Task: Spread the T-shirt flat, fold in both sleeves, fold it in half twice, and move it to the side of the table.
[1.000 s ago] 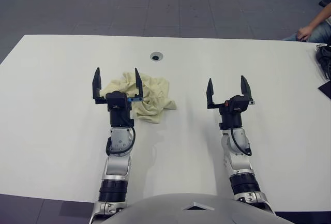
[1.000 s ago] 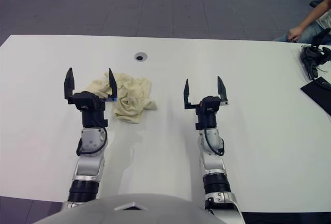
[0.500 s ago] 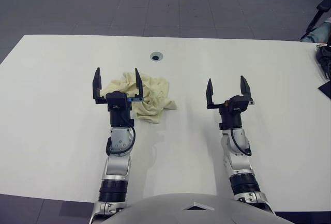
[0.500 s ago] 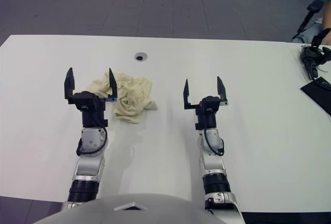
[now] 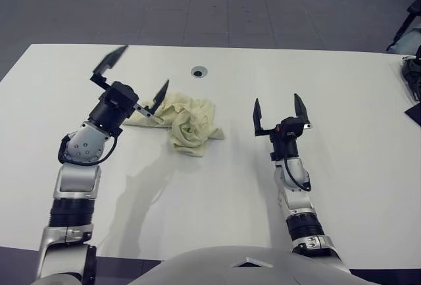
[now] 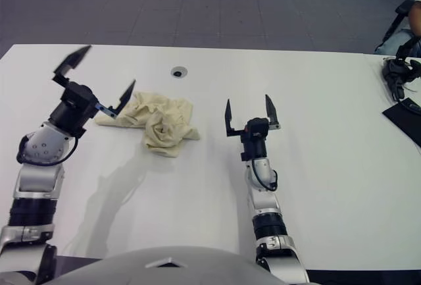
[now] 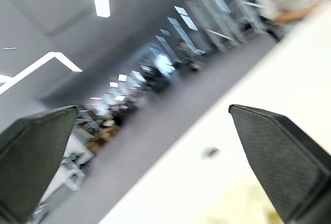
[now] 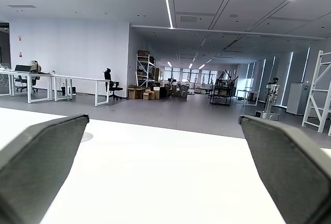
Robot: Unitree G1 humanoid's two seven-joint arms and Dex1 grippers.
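T-shirt (image 5: 187,124): crumpled heap on surface (image 5: 342,166), left of middle | left end effector (image 5: 141,68): wide open, empty, one finger at heap's left edge, the nearer | right end effector (image 5: 276,104): wide open, empty, well apart on right

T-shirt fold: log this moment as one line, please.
T-shirt crumpled on table | left hand open, tilted, by shirt's left edge | right hand open, apart from shirt | spreading not yet started
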